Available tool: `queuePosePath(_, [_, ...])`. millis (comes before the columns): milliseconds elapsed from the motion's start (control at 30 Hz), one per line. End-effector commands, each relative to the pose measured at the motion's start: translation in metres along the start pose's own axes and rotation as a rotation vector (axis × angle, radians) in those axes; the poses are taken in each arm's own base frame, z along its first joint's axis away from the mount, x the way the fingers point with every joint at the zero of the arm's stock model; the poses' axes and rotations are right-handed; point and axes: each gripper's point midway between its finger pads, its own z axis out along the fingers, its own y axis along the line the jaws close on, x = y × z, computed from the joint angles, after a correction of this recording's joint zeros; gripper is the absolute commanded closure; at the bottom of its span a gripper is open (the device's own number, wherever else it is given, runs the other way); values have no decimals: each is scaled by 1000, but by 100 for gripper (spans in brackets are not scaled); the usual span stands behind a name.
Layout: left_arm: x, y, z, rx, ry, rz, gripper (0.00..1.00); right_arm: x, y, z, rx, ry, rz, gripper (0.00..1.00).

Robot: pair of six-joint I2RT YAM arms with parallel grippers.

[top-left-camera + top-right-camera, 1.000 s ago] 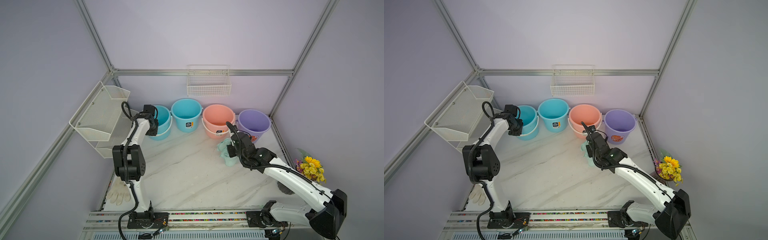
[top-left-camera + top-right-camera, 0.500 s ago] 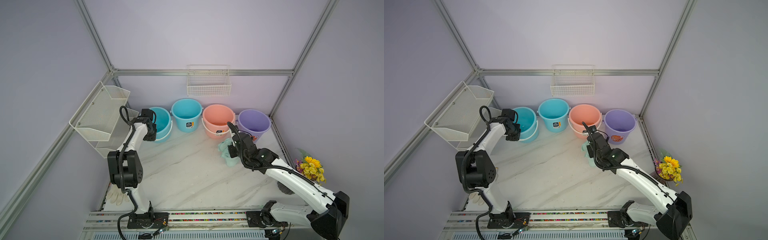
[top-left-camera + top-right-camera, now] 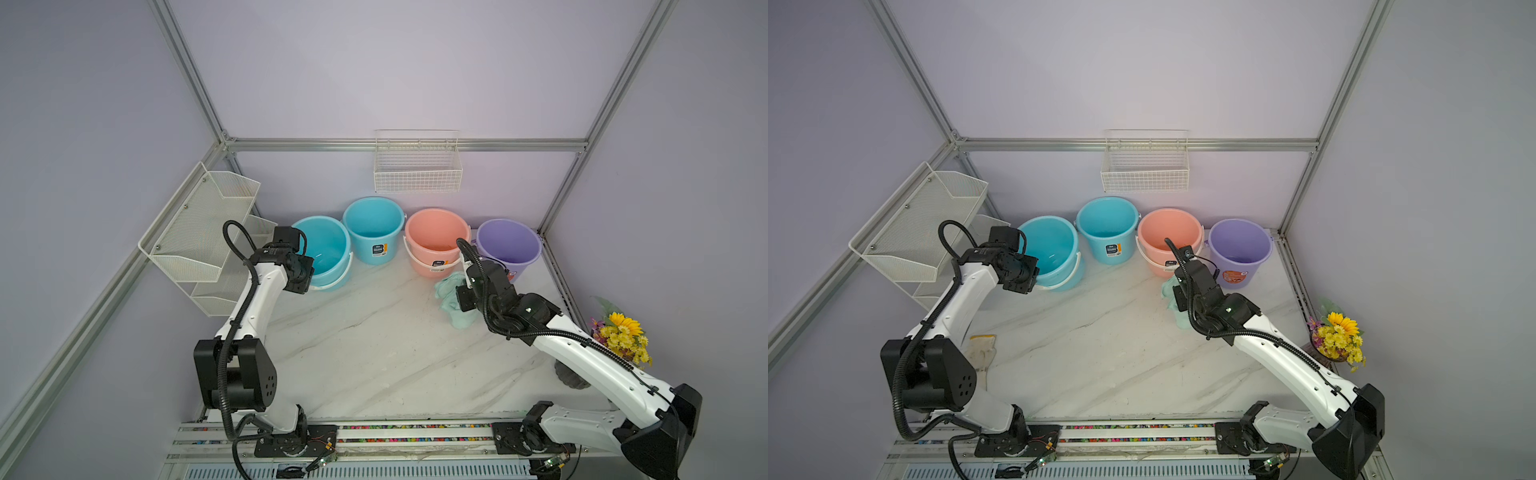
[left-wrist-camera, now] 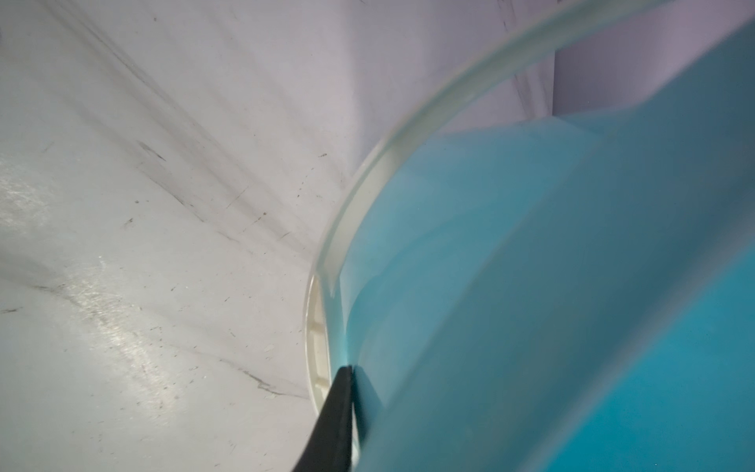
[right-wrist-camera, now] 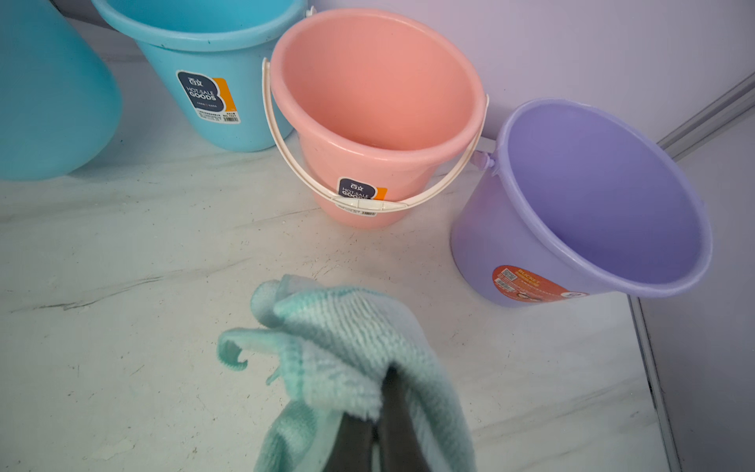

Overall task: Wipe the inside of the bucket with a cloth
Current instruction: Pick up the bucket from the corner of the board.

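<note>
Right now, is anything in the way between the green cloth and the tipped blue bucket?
Nothing visible. The cloth, pinched in the right gripper, has only bare marble table between it and the tilted blue bucket, whose rim the left gripper grips.

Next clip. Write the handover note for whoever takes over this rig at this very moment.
Claws: the left claw is shut on the rim of the leftmost blue bucket, which looks tipped toward that arm. The right claw is shut on the cloth, bunched, in front of the pink bucket above the table.
Done: cloth picked up, bucket gripped.
Left: carry the cloth into the blue bucket and wipe its inside. No wiping yet.
</note>
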Motion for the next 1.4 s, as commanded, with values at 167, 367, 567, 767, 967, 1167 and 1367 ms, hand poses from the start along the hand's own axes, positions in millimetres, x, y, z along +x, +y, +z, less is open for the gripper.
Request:
queuePosePath(167, [65, -16, -48, 144, 138, 623, 100, -22, -2, -10, -6, -23, 17, 100])
queuePosePath(367, [122, 2, -64, 171, 319, 960, 100, -35, -9, -22, 9, -50, 11, 100])
queuePosePath(567, [156, 38, -57, 16, 414, 1194, 100, -42, -21, -31, 59, -81, 24, 100])
queuePosePath(767, [188, 60, -37, -94, 458, 1319, 100, -47, -29, -37, 93, -101, 58, 100])
queuePosePath(967, [220, 52, -27, -62, 463, 1374, 95, -53, -26, -38, 73, -108, 86, 100])
queuePosePath(1167, [225, 48, -29, -51, 444, 1384, 69, -60, -22, -40, 52, -104, 110, 100])
queuePosePath(1367, [222, 42, -43, -13, 430, 1392, 60, -60, -19, -38, 41, -92, 117, 100])
